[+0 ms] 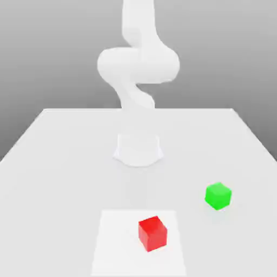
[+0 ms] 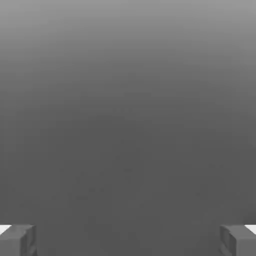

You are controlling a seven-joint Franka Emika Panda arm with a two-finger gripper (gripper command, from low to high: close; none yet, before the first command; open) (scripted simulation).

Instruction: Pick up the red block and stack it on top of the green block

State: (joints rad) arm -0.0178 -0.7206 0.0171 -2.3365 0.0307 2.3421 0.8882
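Note:
The red block (image 1: 152, 233) rests on the white table near its front edge, on a paler square patch (image 1: 116, 243). The green block (image 1: 218, 195) sits on the table to the exterior view's right of the red one and a little farther back, with a gap between them. In the hand view my gripper (image 2: 128, 241) is open, its two grey fingertips (image 2: 18, 241) standing wide apart with nothing between them against a plain grey background. Neither block is touched by anything.
The white arm (image 1: 138, 65) rises from its round base (image 1: 138, 149) at the middle of the table (image 1: 54, 162) and bends upward past the frame's top. The table's far edge runs behind the base.

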